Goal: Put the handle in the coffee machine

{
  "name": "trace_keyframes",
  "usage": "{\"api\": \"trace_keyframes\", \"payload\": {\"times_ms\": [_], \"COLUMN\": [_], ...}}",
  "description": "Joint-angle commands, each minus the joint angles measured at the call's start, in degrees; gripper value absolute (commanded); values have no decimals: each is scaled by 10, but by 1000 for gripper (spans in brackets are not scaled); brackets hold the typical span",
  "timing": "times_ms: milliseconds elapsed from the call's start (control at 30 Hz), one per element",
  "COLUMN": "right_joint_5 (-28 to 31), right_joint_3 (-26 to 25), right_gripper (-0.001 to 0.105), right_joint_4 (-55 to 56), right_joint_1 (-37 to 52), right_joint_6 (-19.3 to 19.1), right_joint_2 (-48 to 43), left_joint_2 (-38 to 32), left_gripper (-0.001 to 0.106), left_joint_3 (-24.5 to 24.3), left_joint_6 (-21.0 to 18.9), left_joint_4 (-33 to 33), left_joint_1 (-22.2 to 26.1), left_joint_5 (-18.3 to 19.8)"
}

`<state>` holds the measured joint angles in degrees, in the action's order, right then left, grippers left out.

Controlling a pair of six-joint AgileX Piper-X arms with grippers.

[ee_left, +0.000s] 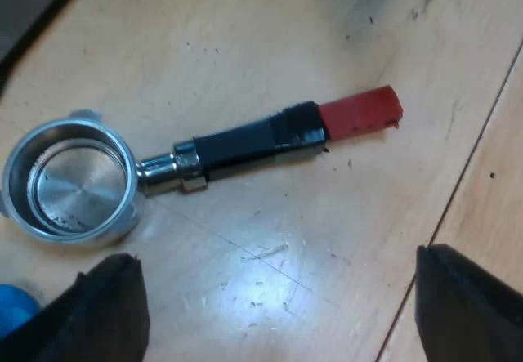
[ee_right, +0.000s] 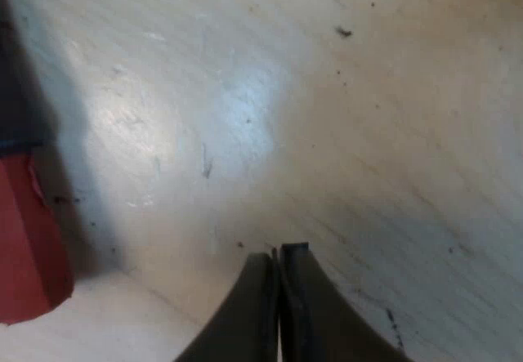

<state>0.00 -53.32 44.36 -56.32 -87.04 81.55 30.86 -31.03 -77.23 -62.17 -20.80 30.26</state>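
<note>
Portafilter [ee_left: 196, 162] lying flat on the table [ee_left: 245, 43] beneath my left gripper [ee_left: 282, 288], fingers [ee_left: 106, 309] spread; right gripper [ee_right: 278, 257] pressed together, empty. Risk: closing off-centre could spin the handle [ee_left: 245, 145] away.

Find holder [ee_left: 163, 168] flat on table [ee_left: 245, 35], bowl [ee_left: 69, 184] mouth up, handle [ee_left: 245, 143] running along table away from bowl to its end [ee_left: 359, 110]. Hang left gripper [ee_left: 282, 305] above table on near side of holder, 2 fingers [ee_left: 106, 313] wide apart, touching nothing, handle beyond the gap. Spot rounded thing [ee_left: 12, 309] just beside 1 finger, near bowl; cannot name it. Hold right gripper [ee_right: 278, 257] over table, 2 fingers pressed together, near handle's end [ee_right: 24, 248] but apart from it.
</note>
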Motion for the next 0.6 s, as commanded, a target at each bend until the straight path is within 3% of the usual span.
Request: {"api": "trace_keyframes", "payload": {"times_ms": [33, 233, 600], "right_joint_5": [-5, -18, -49], "right_joint_3": [-2, -7, -14], "right_gripper": [0, 0, 0], "right_joint_4": [-8, -33, -18], "right_joint_1": [-1, -1, 0], "right_joint_6": [16, 24, 63], "right_joint_2": [16, 40, 71], "left_joint_2": [2, 14, 14], "left_gripper": [70, 70, 70], "left_joint_3": [-1, -1, -1], "left_joint_6": [4, 10, 16], "left_joint_4": [9, 9, 8], "left_joint_1": [-4, -4, 50], "left_joint_5": [0, -82, -84]}}
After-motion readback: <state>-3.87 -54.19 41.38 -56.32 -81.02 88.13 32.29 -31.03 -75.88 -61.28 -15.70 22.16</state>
